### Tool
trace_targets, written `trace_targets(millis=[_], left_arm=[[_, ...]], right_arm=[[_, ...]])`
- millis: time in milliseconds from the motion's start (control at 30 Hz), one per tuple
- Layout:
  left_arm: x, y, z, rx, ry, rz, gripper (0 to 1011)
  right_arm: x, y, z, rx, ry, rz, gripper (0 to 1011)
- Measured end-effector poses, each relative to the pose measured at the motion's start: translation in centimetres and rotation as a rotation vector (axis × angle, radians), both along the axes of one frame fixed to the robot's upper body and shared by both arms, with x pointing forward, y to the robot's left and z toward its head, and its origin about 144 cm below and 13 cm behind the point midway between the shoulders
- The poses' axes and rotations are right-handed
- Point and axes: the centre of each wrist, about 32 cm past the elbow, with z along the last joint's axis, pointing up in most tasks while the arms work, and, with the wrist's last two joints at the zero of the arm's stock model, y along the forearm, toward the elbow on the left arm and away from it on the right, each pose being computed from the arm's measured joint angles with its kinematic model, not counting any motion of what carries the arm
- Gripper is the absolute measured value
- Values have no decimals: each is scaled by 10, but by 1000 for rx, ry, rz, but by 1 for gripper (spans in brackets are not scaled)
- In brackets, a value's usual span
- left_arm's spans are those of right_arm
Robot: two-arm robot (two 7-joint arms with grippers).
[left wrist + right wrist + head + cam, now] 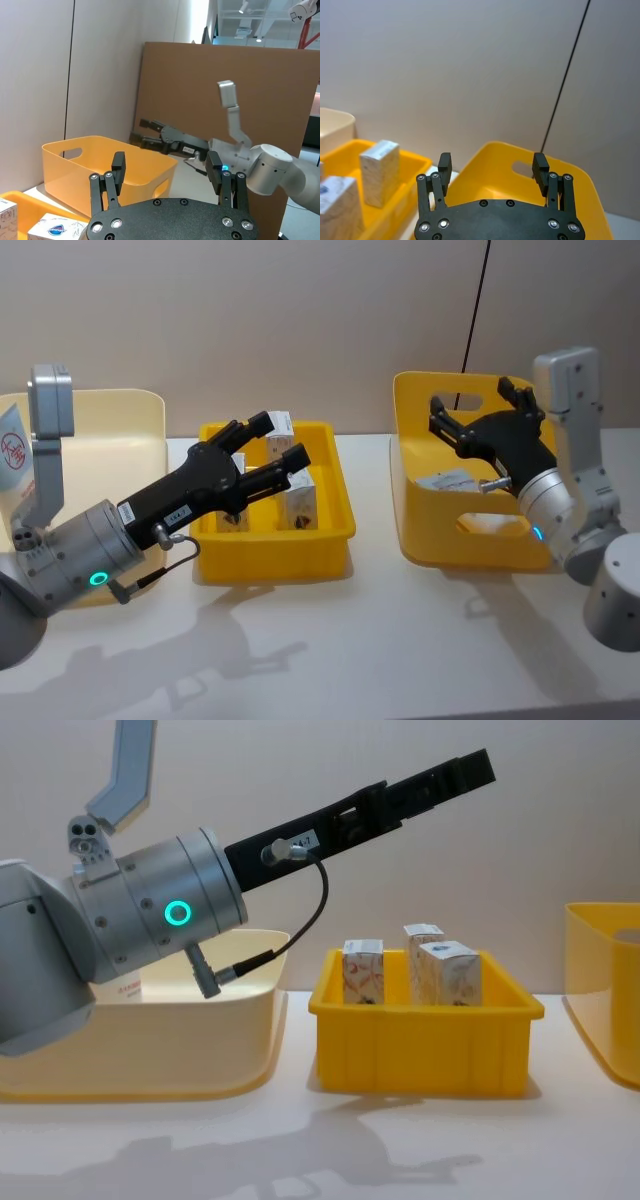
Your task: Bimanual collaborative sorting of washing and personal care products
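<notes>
Small white cartons point(300, 502) with an orange-brown floral pattern are standing upright in the shallow yellow tray point(330, 532) at the centre of the head view, on the white worktop point(400, 640). The left end effector point(281, 441) is reaching in from the lower left of the frame and hovering above them, with its fingers spread wide and holding nothing. The right end effector point(473, 398) is hanging over the tall yellow basket point(470, 540) at the right of the frame, likewise wide open and empty. A flat pale item point(447, 481) is lying inside that basket, too hidden to identify. At the far left edge, a pale tube point(12, 452) with a red round logo is showing in a cream bin point(130, 410). The step in hand is looking like a pick from the centre tray. The next move is probably calling for the left arm to descend so its fingers straddle one carton without knocking its neighbours. The tube's red print, a blue oval logo point(55, 230) on a carton in the left wrist view, and a white sticker point(178, 512) on the left arm are all proving too small to read.
</notes>
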Motion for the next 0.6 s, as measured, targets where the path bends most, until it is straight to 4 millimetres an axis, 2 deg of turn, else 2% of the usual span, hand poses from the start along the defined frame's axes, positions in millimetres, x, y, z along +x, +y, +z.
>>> trace_targets(millis=[367,600], left_arm=[[-8,2,-4,52,10,72,1000],[-16,5,-7,106,15,148,1000]], right_arm=[[-6,1,0,21,-29,50,1001],[-21,15,-19,49,2,93,1001]])
